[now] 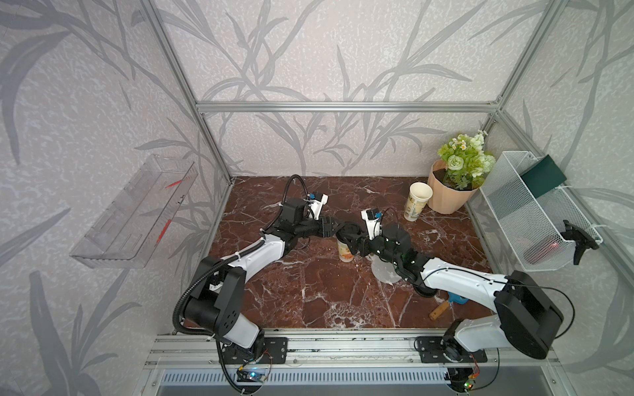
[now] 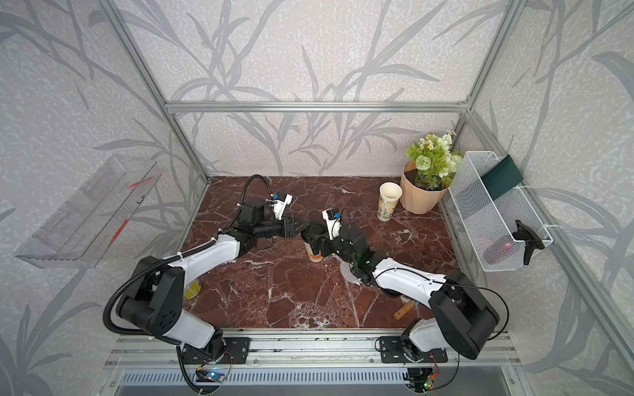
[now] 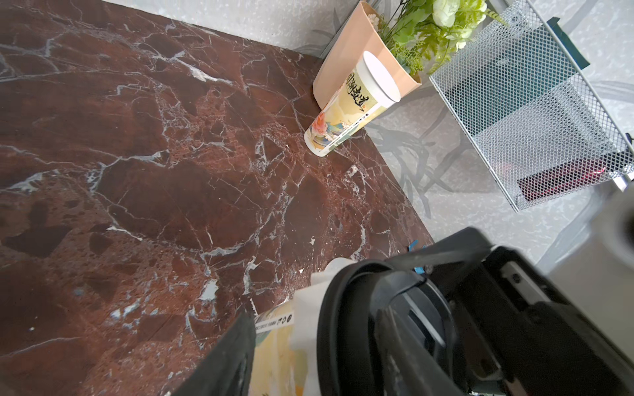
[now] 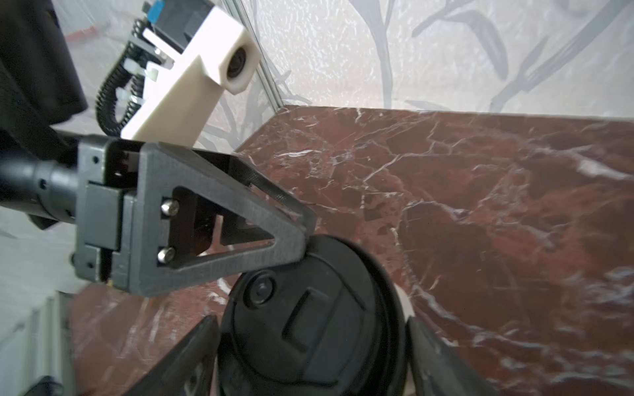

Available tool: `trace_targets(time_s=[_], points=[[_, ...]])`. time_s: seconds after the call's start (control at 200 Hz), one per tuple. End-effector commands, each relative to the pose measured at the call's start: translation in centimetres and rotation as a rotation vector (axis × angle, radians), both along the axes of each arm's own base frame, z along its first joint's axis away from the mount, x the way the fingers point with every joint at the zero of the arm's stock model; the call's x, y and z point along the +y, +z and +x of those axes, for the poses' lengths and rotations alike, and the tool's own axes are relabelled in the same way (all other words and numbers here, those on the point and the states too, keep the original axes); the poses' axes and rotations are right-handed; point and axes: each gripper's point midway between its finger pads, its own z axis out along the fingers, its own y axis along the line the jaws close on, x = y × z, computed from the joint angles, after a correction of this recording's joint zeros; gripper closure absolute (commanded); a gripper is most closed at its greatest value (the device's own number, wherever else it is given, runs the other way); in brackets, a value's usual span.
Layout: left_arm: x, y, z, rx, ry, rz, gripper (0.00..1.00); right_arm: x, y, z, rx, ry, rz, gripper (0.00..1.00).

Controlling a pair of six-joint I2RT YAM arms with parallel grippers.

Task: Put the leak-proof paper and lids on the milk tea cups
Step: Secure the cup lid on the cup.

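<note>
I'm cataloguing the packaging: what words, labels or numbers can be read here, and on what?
"国潮", then two black brush characters I cannot read surely: on the tall white printed paper cup beside the peach ribbed flower pot.
Small print low on that cup: too small to read.
Small print strip on the second paper cup, under the black round plastic lid: too small to read.
Elsewhere: none.

Flower pot stands just beside the far cup; front tabletop lies open
</note>
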Motion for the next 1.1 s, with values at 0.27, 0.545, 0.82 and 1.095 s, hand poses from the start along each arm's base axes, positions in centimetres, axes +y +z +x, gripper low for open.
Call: trace_targets(time_s=[0.27,0.545,0.82,1.095], points=[[3.7,-11.1,-3.5,0.294,0.068,0.274,0.43,-2.8,-7.8,-2.7,0.315,-0.062,-0.017,0.22],[3.6,-11.2,-3.5,0.31,0.058,0.285,0.42,-3.6,-3.9,-1.8,0.281,-0.071,0.119,0.22],[3.5,-11.0,-3.5,0.314,0.048,0.285,0.42,-3.6,-0.8,-0.5,0.264,-0.054,0.246,0.25],[3.1,-11.1,-3.4,0.315,0.029,0.29,0.42,-3.7,2.4,-0.7,0.195,-0.006,0.317,0.25]])
